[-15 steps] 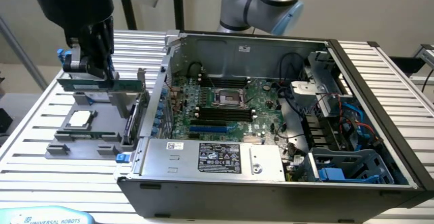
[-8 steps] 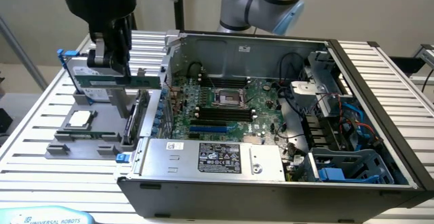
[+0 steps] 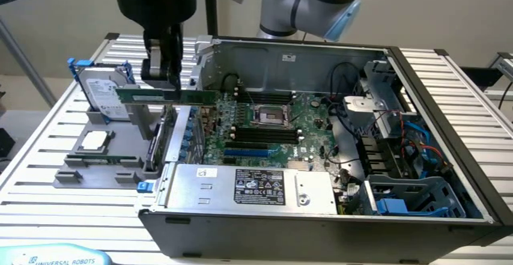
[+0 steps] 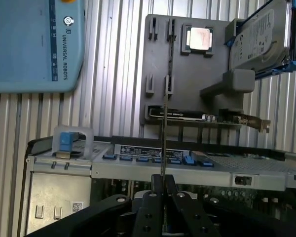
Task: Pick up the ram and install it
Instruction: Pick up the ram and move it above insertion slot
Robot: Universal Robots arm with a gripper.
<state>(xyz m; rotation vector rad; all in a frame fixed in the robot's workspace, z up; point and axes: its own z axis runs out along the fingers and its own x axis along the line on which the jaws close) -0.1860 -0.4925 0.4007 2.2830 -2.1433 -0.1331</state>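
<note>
My claw (image 3: 163,85) is clamped on the ram (image 3: 196,97), held level above the case (image 3: 321,229) wall at the exterior view's left. Off to the side stands the expansion card (image 3: 163,137) in the gray fixture (image 3: 72,178); the hard drive (image 3: 104,91) sits just beside.

Soft, even light from above fell bright on the slatted table (image 3: 36,157); the computer case (image 3: 289,60) lay dimmer inside, and glare whitened the processor chip (image 4: 198,38) in the wrist view
</note>
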